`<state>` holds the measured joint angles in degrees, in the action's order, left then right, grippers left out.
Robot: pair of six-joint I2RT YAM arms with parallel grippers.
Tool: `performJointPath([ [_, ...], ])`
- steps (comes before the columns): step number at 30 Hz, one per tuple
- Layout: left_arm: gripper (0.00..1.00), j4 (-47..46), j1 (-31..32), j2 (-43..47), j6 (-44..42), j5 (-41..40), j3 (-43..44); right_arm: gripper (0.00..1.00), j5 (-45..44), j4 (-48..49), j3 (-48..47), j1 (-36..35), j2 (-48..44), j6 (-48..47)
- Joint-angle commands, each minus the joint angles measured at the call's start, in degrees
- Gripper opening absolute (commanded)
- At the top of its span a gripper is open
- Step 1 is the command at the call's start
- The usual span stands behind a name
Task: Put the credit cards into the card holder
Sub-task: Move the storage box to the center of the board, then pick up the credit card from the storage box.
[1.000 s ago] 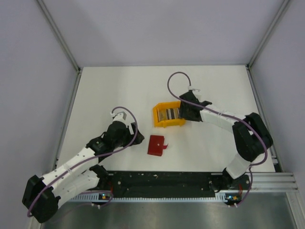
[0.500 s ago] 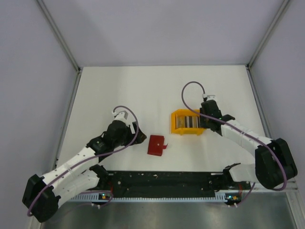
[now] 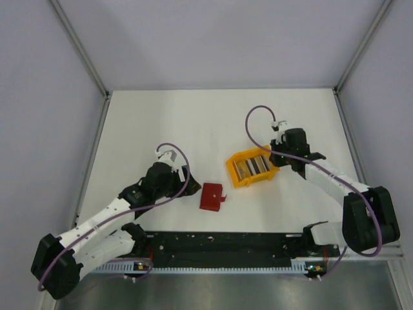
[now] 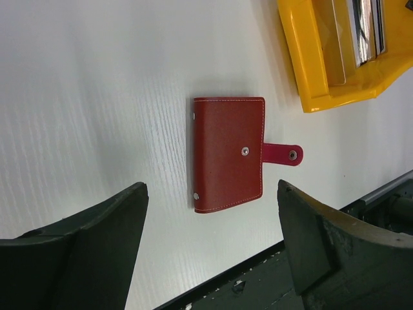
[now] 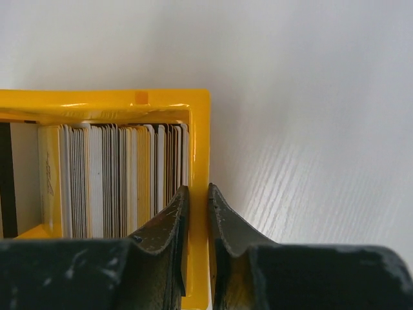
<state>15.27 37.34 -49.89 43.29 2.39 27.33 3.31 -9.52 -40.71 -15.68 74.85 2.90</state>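
Right wrist view shows the right gripper (image 5: 195, 190) nipped nearly closed on the side wall of the yellow bin (image 5: 129, 98), one finger inside and one outside. It holds the bin, not a card. Over the last second those jaws have narrowed onto the wall, and the bin has slid towards the robot's right and turned, so its long axis now runs slantwise across the tabletop (image 3: 161, 123). My judgement is that this only repositions the stock: no card is out yet.

The credit cards (image 5: 110, 174) stand on edge in the bin, packed face to face in a row.

The card holder (image 4: 229, 152) lies flat and closed, well apart from the bin. Its long axis runs near to far, and its snap tab (image 4: 284, 154) points towards the robot's right. The left gripper (image 4: 210, 194) hovers over it, spread wide and empty.
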Motion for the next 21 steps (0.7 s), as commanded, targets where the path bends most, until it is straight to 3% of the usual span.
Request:
performJointPath([
  [1, 0.84, -3.31, 0.01, -0.56, -1.54, 1.39, 0.53, 0.06, 9.08, 1.78, -1.92, 0.39, 2.58, -4.65],
  [6, 0.84, -3.84, 0.10, -1.79, -2.07, 2.26, 0.97, 0.08, 7.68, 3.01, -2.89, 0.39, 3.02, -9.12],
  [11, 0.84, -4.46, 0.01, -2.14, -2.42, 2.79, 0.79, 0.23, 7.06, 0.39, -6.30, 0.39, 4.60, -11.95],
  [16, 0.84, -6.04, 0.01, -2.93, -2.42, 3.58, 0.79, 0.45, 6.45, -7.70, -12.72, 0.39, 5.66, -9.67],
  [17, 0.84, -6.13, 0.01, -3.19, -2.59, 3.76, 1.05, 0.66, 6.36, -8.84, -14.12, 0.39, 5.40, -8.10],
  [18, 0.84, -6.47, 0.01, -3.55, -2.51, 3.93, 1.23, 0.73, 6.79, -9.46, -15.09, 0.39, 4.61, -6.52],
  [21, 0.84, -8.75, 0.10, -4.69, -2.77, 5.07, 1.58, 0.74, 10.48, -7.80, -15.28, -0.05, 0.84, 0.94],
])
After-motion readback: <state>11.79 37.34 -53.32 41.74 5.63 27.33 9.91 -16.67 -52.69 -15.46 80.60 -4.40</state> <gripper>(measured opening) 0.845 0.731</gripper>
